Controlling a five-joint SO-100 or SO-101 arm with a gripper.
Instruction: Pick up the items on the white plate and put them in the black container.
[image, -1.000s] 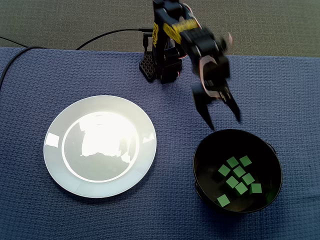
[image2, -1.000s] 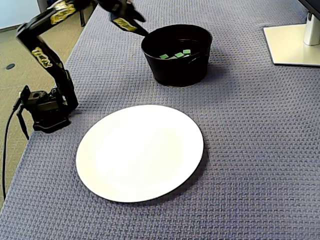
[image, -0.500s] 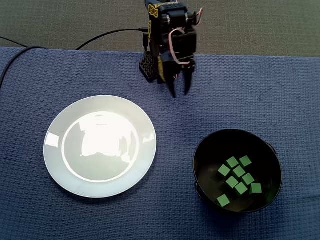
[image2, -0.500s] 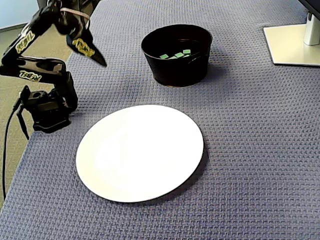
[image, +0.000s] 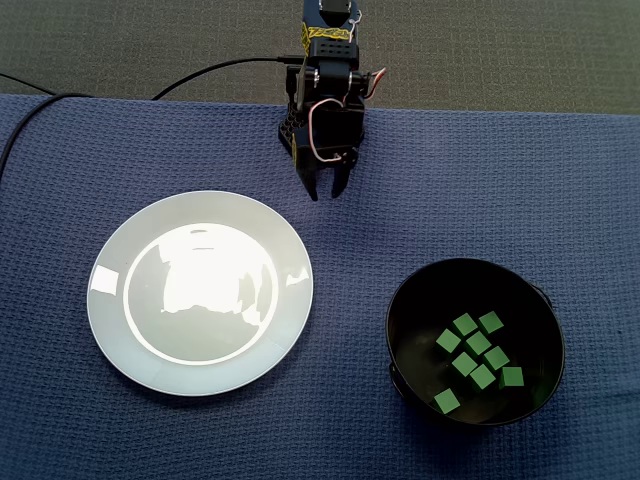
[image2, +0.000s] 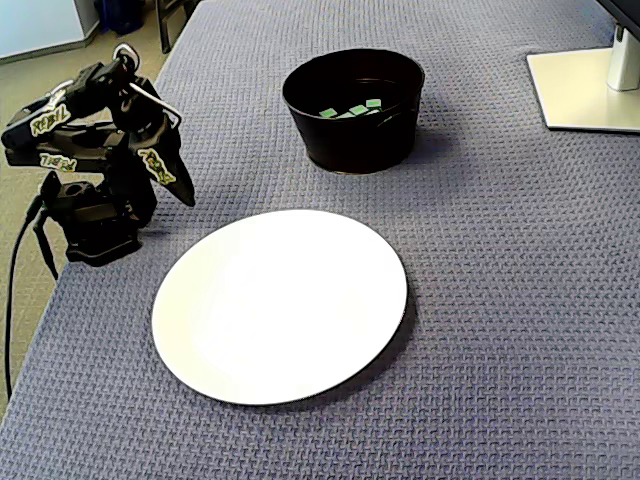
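Gripper hangs folded near the arm's base, jaws barely apart, holding nothing. The white plate below-left of it is bare. The green squares lie in the black bowl, well off lower-right. The task seems done, with nothing left to fetch.

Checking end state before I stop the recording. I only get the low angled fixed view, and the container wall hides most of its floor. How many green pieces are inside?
Observer: I count nine green squares on the floor of the black container, seen from the top-down fixed view.
Operator: Piled up?
Observer: One layer, as far as I can tell. One sits apart at the lower left in that view.
Operator: Plate is blown out white here. Anything on it?
Observer: From above, the white plate shows only glare and no pieces.
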